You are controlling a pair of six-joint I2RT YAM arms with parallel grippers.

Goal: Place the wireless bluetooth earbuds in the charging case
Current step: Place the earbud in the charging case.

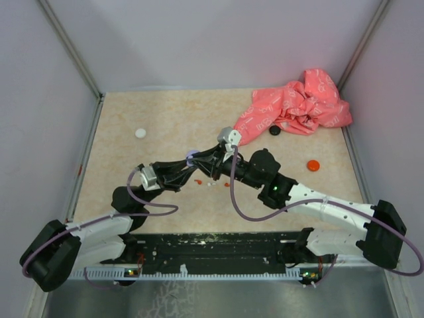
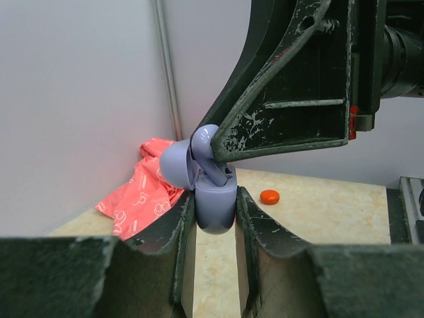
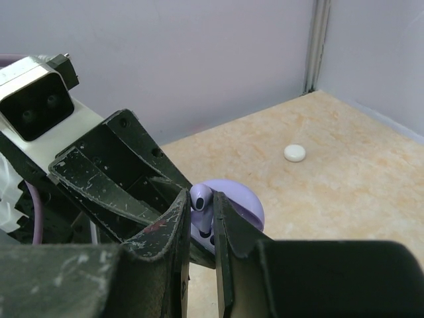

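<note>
Two arms meet near the middle of the tan table (image 1: 132,112). The left gripper (image 2: 213,222), reaching in from 8 o'clock in the overhead view, has its fingers (image 2: 180,228) pressed against both sides of the lilac charging case (image 2: 216,202) and holds it upright clear of the table, lid swung open toward 9 o'clock in the left wrist view. The right gripper (image 3: 201,215), coming from 4 o'clock overhead, is nearly closed and pinches a purple earbud (image 3: 201,197) between its fingertips directly above the case. In the left wrist view the earbud's stem dips into the case's open top, while its rounded head stands above the rim. Whether the stem has reached the bottom of its socket cannot be told.

Overhead, just below the joined grippers at 6 o'clock, a small red bit (image 1: 198,180) lies on the table. A white disc (image 1: 140,132) sits at 10 o'clock. An orange disc (image 1: 313,165) lies at 3 o'clock. A crumpled pink cloth (image 1: 298,106) fills the 1 o'clock corner, a black disc (image 1: 274,130) touching its near edge.
</note>
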